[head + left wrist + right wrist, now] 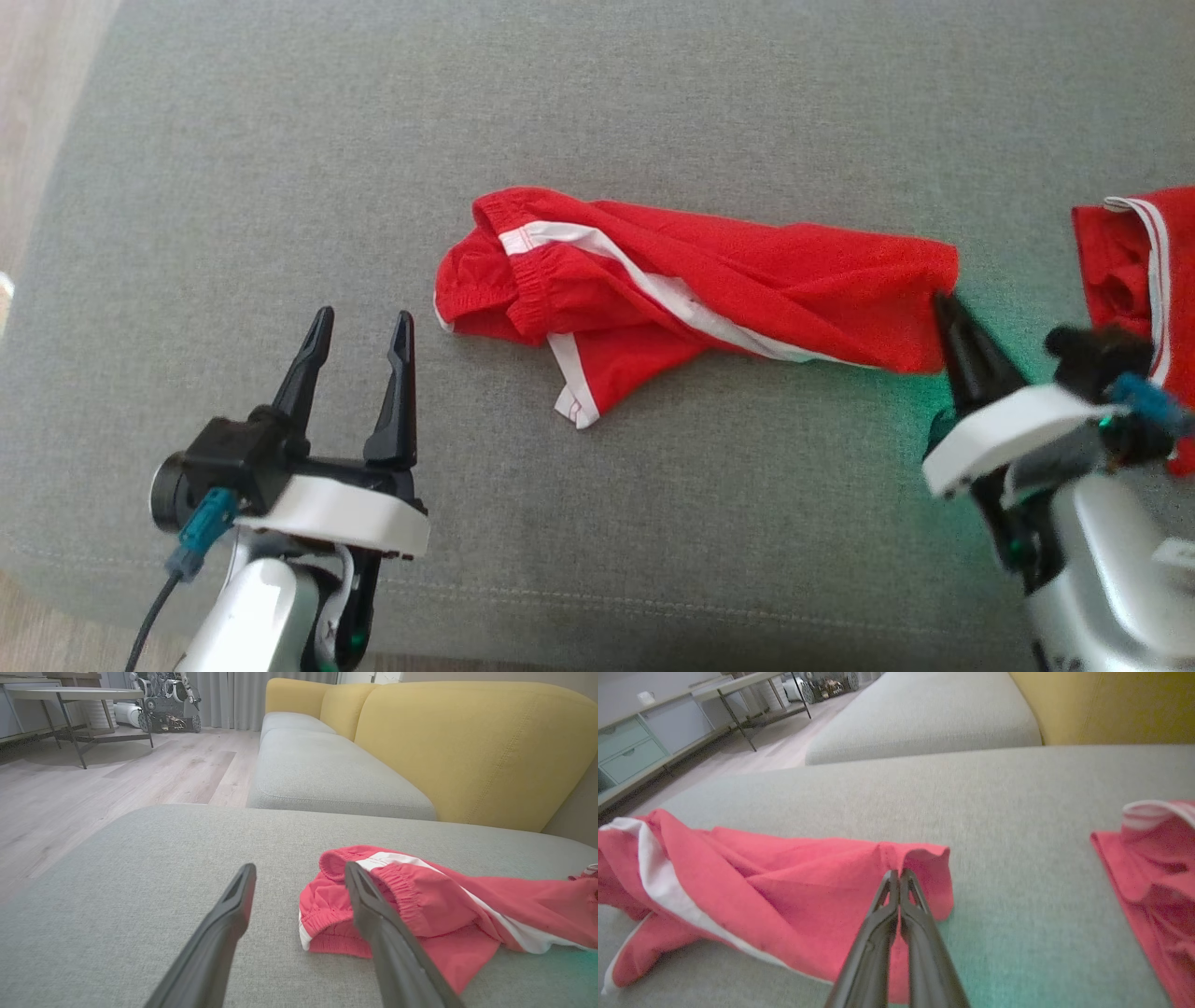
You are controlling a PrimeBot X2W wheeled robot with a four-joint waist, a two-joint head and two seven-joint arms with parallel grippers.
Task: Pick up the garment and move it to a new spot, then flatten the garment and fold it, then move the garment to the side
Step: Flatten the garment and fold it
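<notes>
Red garment [709, 280] lies rumpled on a grey cushion [653, 93]. Right gripper [896, 873] clenches its edge. The left gripper [364, 315] has fingers spread, holding nothing.

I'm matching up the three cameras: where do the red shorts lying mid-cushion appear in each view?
Head view: red shorts centre, right gripper shut on their right end.
Left wrist view: shorts lower right, partly behind the open left gripper.
Right wrist view: shorts left to centre, gripped at the edge.
Shared landmark: their white stripe.
</notes>
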